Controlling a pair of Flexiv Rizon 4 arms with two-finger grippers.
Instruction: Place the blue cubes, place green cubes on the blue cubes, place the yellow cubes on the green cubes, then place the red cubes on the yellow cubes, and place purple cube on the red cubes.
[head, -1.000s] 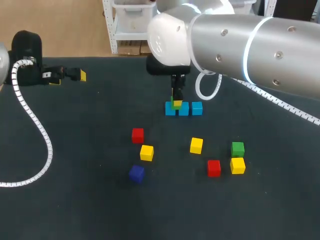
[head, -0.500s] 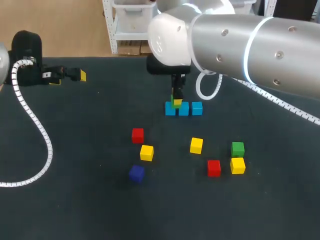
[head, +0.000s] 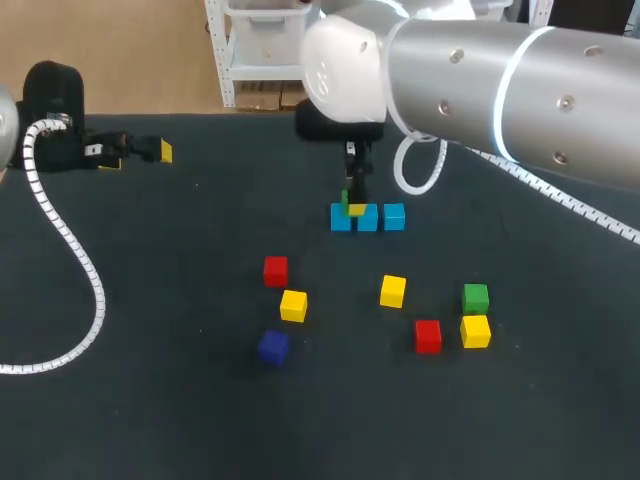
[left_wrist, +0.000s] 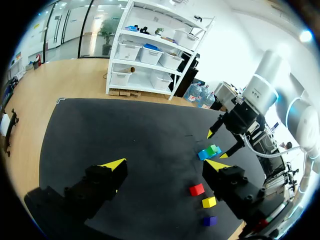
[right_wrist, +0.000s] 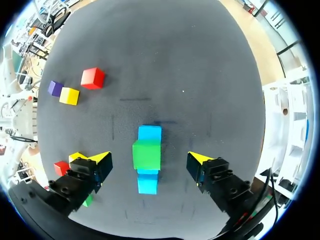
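R claw (right_wrist: 146, 161) hangs over the blue row (right_wrist: 149, 133) with fingers wide, one each side of the green cube (right_wrist: 147, 154). There is a gap on both sides, no contact, and nothing is held. The green cube sits atop the row, approx. over the joint between the left and middle blues; exact seating cannot be told. L claw (left_wrist: 165, 165) is wide and empty at the far-left part of the surface (head: 150, 400), well apart from the work. Loose on the surface, nearer the camera: 2nd green cube (head: 476, 297), yellow cubes (head: 393, 291), red cubes (head: 428, 336), purple cube (head: 272, 346). Judgement: green layer is half done; next step is prob. to lift clear and fetch the 2nd green cube. Risks: (1) any sideways drift on the lift lets a finger clip the green cube and shove it off the row. (2) If the green cube sits too central, the 2nd green cube gets too little support and tips. (3) The 2nd green cube lies just beside a yellow and near a red, so a wide claw coming down may knock either.
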